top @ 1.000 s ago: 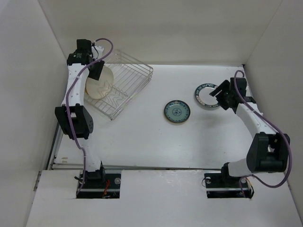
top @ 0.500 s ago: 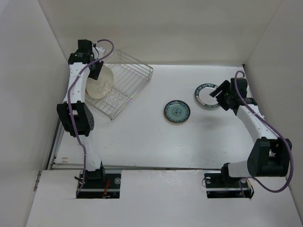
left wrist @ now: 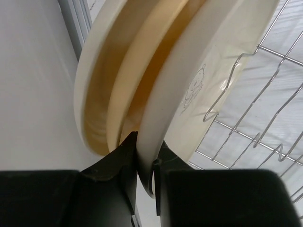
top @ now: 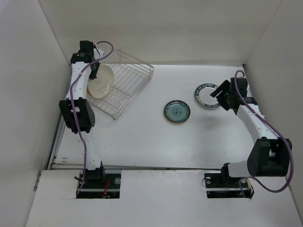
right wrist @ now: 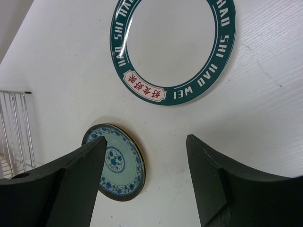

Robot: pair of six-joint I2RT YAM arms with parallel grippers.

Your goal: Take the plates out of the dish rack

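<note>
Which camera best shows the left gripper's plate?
Left wrist: the left gripper pinches the rim of a cream plate, two more plates beside it. Top external shows the plates small in the dish rack, partly behind the left arm. Right wrist shows two other plates and a few rack wires.

The dish rack (top: 124,87), toward ten o'clock in the overhead view, is thin metal wire, silvery and shiny. The front cream plate (left wrist: 208,61) in it looks like glazed ceramic, smooth and softly glossy, with a faint printed mark. The tan plate (left wrist: 142,71) behind it has the same smooth glaze. Toward two o'clock, the white plate (right wrist: 173,47) with a dark green lettered band is highly glossy and catches a streak of light. The teal plate (right wrist: 116,163) is glazed too, with a gilt-looking edge. The table (right wrist: 265,94) is matt white and faintly grained. The fingers (left wrist: 109,184) of the left gripper (left wrist: 146,156) and of the right gripper (right wrist: 146,141) look like matt black plastic.
</note>
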